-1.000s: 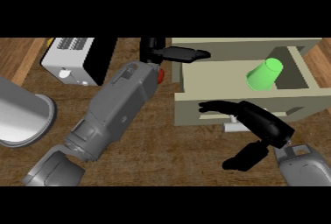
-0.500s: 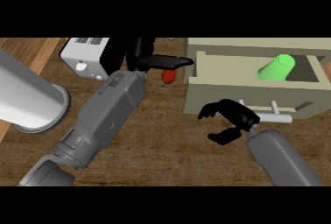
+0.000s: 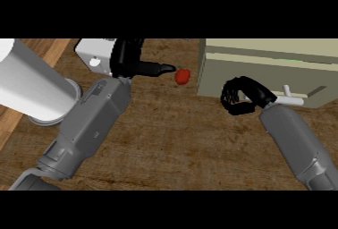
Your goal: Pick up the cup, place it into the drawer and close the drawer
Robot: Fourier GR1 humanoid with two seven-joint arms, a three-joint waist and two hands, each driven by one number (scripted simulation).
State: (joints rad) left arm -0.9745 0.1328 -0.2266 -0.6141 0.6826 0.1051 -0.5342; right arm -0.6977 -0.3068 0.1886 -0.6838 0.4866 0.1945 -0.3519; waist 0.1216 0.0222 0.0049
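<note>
Closing the drawer (image 3: 271, 67) looked like the step in hand, with only a last push inward judged left to finish.

From the left, a white cylinder (image 3: 30, 82) lay at the counter's left edge; the left hand (image 3: 132, 62) stretched straight-fingered toward a small red object (image 3: 183, 76) beside a white box (image 3: 92, 56). Rightward, the right hand (image 3: 241, 96) curled empty against the drawer front, next to its handle (image 3: 290, 99). The cup (image 3: 290, 60) showed only as a green sliver inside, behind that hand.
</note>
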